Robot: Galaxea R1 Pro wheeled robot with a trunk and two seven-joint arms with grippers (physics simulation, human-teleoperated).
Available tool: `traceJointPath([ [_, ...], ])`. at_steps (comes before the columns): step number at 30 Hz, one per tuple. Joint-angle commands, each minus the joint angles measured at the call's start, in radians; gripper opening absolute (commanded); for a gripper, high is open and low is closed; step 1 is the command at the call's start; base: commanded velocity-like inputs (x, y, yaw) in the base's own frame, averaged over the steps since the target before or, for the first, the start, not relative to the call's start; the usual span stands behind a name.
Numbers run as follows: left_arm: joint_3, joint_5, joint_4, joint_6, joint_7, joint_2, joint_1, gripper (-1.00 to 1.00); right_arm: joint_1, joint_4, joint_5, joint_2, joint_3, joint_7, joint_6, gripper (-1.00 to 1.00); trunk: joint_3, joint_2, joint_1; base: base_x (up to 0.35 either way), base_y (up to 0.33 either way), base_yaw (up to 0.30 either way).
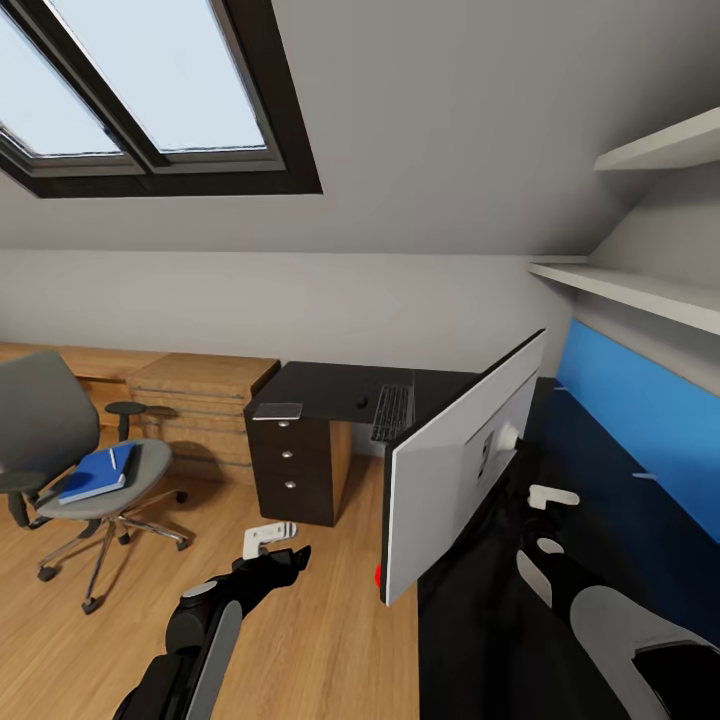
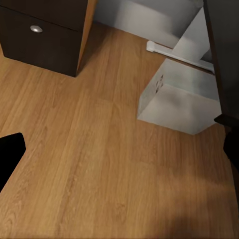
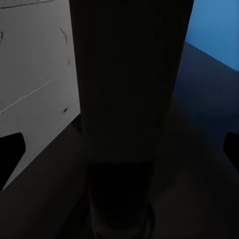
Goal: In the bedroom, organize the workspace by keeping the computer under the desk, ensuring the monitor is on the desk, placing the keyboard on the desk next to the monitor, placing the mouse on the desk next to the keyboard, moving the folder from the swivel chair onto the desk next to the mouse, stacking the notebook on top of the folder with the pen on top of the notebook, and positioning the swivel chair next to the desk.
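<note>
Left end effector (image 1: pixel 285 560) hangs over bare wood floor (image 1: pixel 330 640), fingers spread wide, nothing between them. In the left wrist view its dark fingertips (image 2: pixel 10 154) sit at the frame edges, above floor and the white-grey computer (image 2: pixel 181 97), which stands on the floor beside a white desk leg. Right end effector (image 1: pixel 548 500) is behind the monitor (image 1: pixel 450 470), over the desk (image 1: pixel 480 620). In the right wrist view the fingertips (image 3: pixel 9 152) are wide apart on either side of the monitor's black stand (image 3: pixel 127 109), not touching it; white monitor back at one side. Monitor stands on the desk, turned so its white back faces the blue back panel (image 1: pixel 640 420). Farther back on the desk: keyboard (image 1: pixel 392 412), mouse (image 1: pixel 361 402) just beside it, apart. Black drawers (image 1: pixel 290 470) below. Swivel chair (image 1: pixel 80 470) well apart from the desk, blue folder (image 1: pixel 95 475) on its seat, white pen (image 1: pixel 112 457) lying on the folder, dark notebook on the desk above the drawers. Skylight (image 1: pixel 150 90) above.
</note>
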Motion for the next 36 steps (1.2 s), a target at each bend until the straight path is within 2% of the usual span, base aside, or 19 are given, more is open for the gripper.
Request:
traceJointPath([
  [1, 0.000, 0.009, -0.001, 0.005, 0.006, 0.000, -0.001, 1.00, -0.001, 0.000, -0.009, -0.001, 0.009, -0.004, -0.003, 1.00, -0.001, -0.001, 0.000, 0.020, 0.000, 0.000],
  [11, -0.004, 0.009, 0.001, 0.004, 0.006, 0.000, -0.001, 1.00, 0.000, 0.000, -0.009, -0.001, 0.009, -0.004, -0.003, 1.00, -0.001, -0.001, 0.000, 0.123, 0.000, 0.000],
  [15, -0.017, 0.009, 0.001, 0.005, 0.006, 0.000, -0.001, 1.00, 0.000, 0.000, -0.009, 0.000, 0.009, -0.004, -0.003, 1.00, -0.001, -0.001, 0.000, 0.026, 0.000, 0.000],
  [29, -0.020, 0.009, 0.003, 0.005, 0.006, 0.000, -0.001, 1.00, -0.001, 0.001, -0.007, -0.001, 0.009, -0.004, -0.003, 1.00, -0.001, -0.001, 0.000, 0.002, 0.000, 0.000],
  [30, -0.020, 0.009, 0.003, 0.005, 0.006, 0.000, -0.001, 1.00, -0.001, 0.005, -0.008, -0.001, 0.009, -0.004, -0.003, -1.00, -0.001, -0.001, 0.000, 0.000, 0.000, 0.000],
  [36, -0.020, 0.009, 0.003, 0.005, 0.006, 0.000, -0.001, 1.00, 0.000, 0.021, -0.009, -0.001, 0.009, -0.004, -0.003, -1.00, -0.001, -0.001, 0.000, 0.000, 0.000, 0.000],
])
